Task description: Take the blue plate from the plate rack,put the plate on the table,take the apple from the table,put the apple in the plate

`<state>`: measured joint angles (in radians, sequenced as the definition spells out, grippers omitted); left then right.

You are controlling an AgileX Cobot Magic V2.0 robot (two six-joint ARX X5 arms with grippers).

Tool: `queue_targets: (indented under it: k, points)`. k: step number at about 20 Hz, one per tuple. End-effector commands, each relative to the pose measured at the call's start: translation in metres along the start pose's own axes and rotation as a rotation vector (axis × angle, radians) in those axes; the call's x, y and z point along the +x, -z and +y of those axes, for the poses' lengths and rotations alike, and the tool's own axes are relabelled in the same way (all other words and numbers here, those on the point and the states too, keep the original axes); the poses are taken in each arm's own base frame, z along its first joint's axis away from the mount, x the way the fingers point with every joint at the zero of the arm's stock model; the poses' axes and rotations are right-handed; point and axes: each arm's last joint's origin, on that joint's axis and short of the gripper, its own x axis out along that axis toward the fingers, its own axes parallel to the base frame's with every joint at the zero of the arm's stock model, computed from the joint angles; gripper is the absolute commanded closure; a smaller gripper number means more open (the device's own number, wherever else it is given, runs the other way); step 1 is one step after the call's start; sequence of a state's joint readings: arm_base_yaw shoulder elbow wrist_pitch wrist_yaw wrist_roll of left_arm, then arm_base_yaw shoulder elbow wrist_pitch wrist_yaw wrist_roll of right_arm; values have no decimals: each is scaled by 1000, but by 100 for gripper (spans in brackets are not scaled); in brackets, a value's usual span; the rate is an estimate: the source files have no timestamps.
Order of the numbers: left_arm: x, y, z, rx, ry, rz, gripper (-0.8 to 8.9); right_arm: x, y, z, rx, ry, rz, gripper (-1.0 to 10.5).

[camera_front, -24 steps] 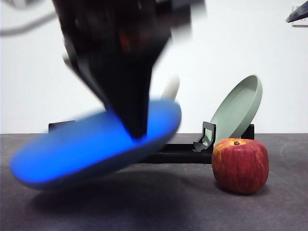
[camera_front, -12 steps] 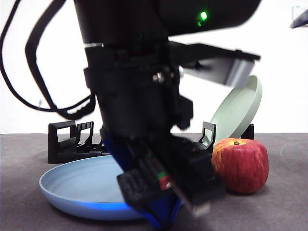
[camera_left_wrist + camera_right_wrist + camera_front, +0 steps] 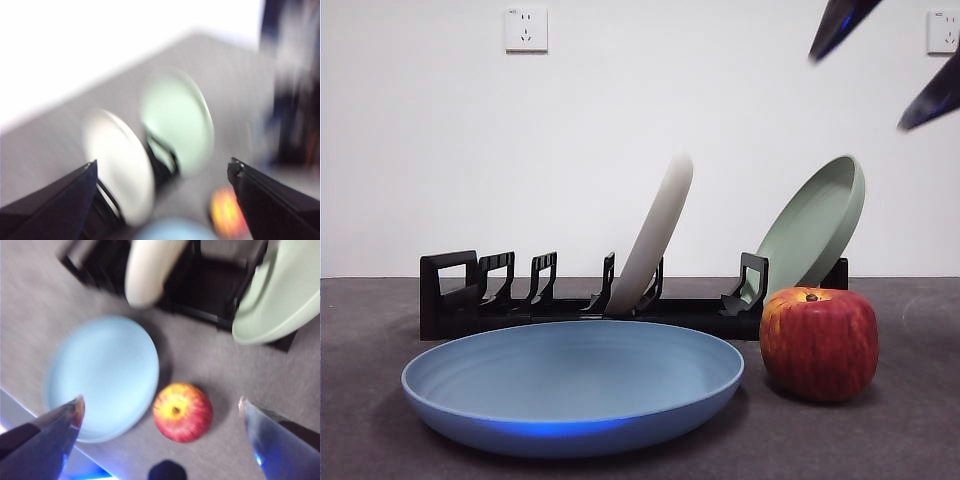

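Observation:
The blue plate lies flat on the table, in front of the plate rack. It also shows in the right wrist view. The apple stands upright just right of the plate, close to its rim; it also shows in the right wrist view. My right gripper is open and empty, high above the apple and the plate's edge; its two black tips show at the top right of the front view. My left gripper is open and empty, raised away from the rack; its view is blurred.
A cream-white plate stands in the rack's middle slots and a sage-green plate leans at its right end, behind the apple. The rack's left slots hold nothing. A white wall closes the back.
The arm that held the blue plate has let go and lifted out of the front view. The plate now lies flat on the table. Two black tips have come in at the top right.

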<state>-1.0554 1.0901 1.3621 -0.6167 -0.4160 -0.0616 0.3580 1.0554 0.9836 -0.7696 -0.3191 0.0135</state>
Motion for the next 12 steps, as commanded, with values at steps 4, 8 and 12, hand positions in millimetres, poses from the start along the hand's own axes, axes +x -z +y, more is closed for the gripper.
queue_targets:
  k: [4,8,12]
  points:
    - [-82,-39,42,-89,-69,-211,374,55,2,17,-129,131,200,403]
    - [-102,-37,51,-77,-127,-200,374,104,10,22,-188,139,347,403]
    - [-101,-29,53,-44,-178,-123,374,141,18,16,-183,146,442,403]
